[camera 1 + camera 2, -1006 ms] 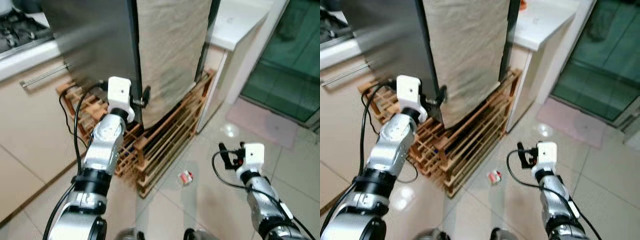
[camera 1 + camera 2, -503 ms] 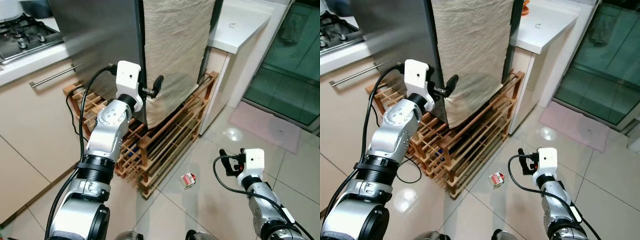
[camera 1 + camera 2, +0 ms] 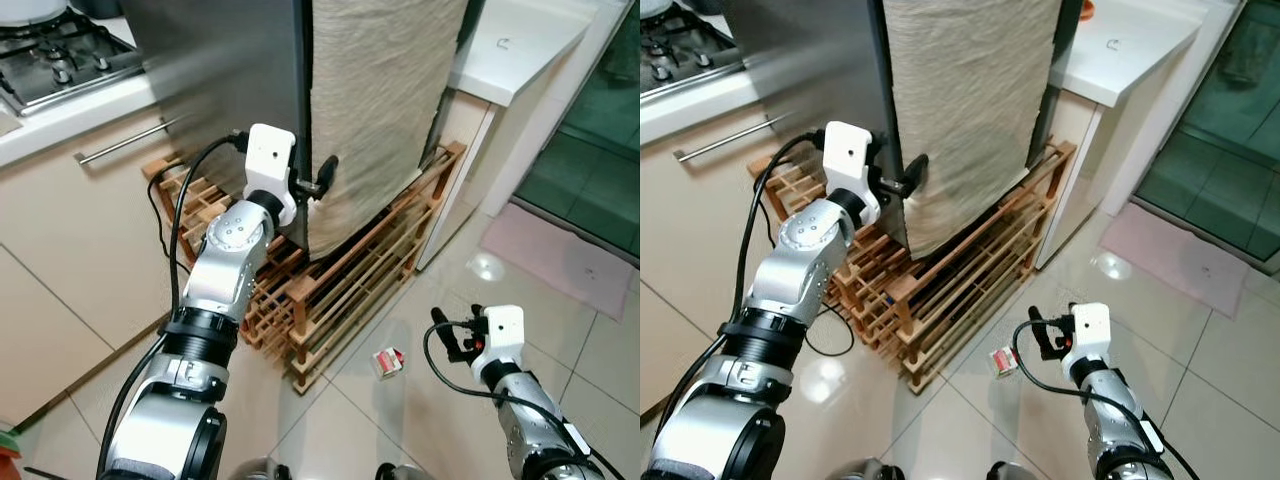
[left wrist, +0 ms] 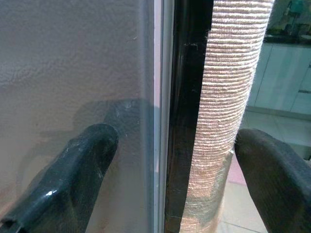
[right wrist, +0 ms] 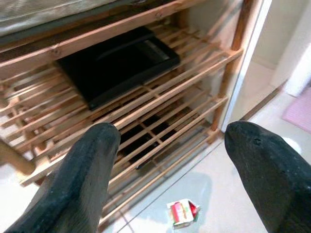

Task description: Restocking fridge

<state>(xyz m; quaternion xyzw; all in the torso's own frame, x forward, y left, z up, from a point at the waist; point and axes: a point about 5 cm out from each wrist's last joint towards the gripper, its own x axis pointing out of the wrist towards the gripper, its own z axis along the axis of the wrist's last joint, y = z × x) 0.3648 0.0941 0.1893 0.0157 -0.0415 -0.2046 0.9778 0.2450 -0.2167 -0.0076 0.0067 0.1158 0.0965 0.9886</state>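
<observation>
The fridge (image 3: 220, 70) stands on a wooden slat rack (image 3: 350, 290); its side is brushed steel and a beige cloth (image 3: 380, 90) hangs over its front. My left gripper (image 3: 318, 185) is open at the fridge's front corner. In the left wrist view, one finger (image 4: 82, 160) lies against the steel side and the other is before the cloth, with the dark door seam (image 4: 187, 97) between them. My right gripper (image 3: 440, 335) hangs open low over the floor, holding nothing, near a small red-and-white carton (image 3: 387, 361) on the tiles.
A gas hob (image 3: 60, 50) and a cabinet with a bar handle (image 3: 120, 150) are at the left. A white counter (image 3: 520, 45) stands right of the fridge, with a pink mat (image 3: 555, 260) beyond. A flat black item (image 5: 116, 60) lies on the rack. A black cable (image 3: 170, 240) hangs by the rack.
The whole picture has shifted, so the camera moved. My left gripper stays at the fridge's front corner, and my right gripper stays low near the carton.
</observation>
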